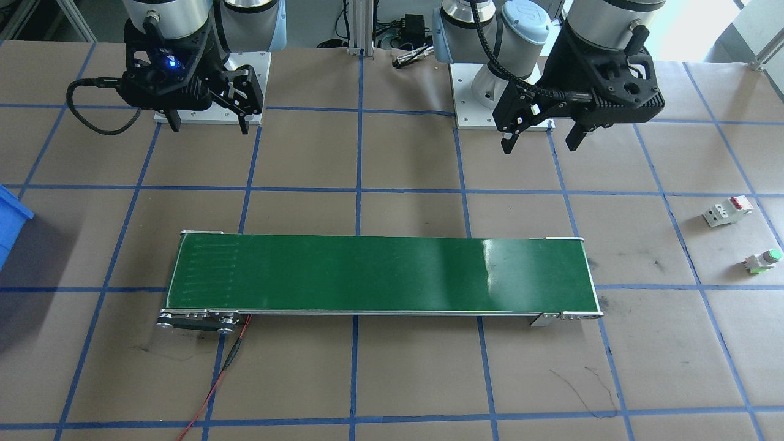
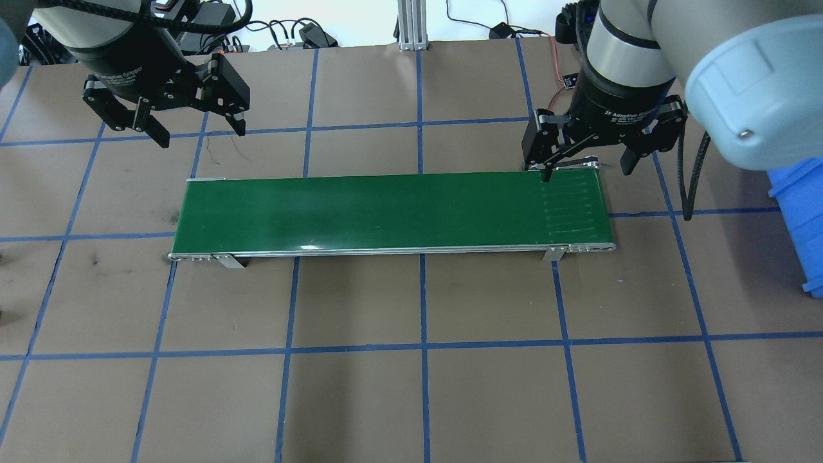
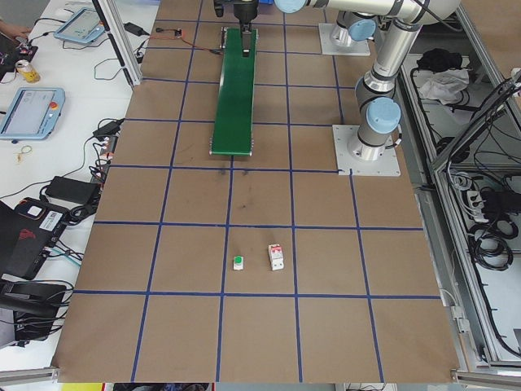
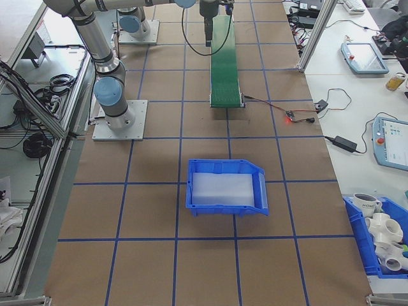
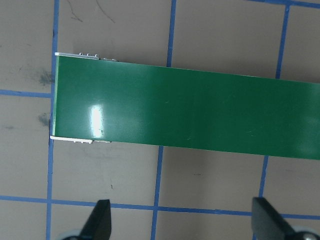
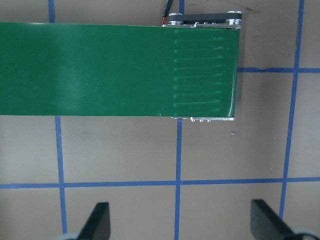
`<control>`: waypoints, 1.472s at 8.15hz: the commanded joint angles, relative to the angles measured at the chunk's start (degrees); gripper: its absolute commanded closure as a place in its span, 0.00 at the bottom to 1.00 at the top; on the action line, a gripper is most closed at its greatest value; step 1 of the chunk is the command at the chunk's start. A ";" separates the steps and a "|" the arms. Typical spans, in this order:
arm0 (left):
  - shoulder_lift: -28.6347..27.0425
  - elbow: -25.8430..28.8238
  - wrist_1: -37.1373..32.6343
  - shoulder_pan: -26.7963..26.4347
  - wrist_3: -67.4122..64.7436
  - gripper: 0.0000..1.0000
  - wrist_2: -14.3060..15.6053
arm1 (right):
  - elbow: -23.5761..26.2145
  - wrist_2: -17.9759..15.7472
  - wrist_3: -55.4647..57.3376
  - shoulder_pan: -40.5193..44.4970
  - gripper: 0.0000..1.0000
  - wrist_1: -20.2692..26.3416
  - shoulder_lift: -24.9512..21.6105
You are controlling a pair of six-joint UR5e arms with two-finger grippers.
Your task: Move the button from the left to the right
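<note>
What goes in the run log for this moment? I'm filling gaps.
stage: not started | button: on table, robot's left | left gripper: open, empty | right gripper: open, empty | conveyor belt: bare

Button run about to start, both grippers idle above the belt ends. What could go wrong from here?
1. The green-capped white push-button lies beside a white breaker-like block with a red top; the open left gripper could grab or knock the wrong one.
2. The button stands upright, so it may tip or slip.
3. Released badly, it could roll off the narrow green conveyor belt.
</note>
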 commanded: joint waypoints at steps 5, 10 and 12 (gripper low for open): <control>-0.96 0.88 0.16 9.13 17.07 0.00 1.23 | 0.00 0.00 0.00 0.00 0.00 0.00 0.00; -5.69 0.97 -2.20 28.82 52.67 0.00 4.79 | 0.00 0.00 0.00 0.00 0.00 0.00 0.00; -7.98 0.97 -2.39 37.71 71.20 0.00 7.72 | 0.00 0.00 0.00 0.00 0.00 0.00 0.00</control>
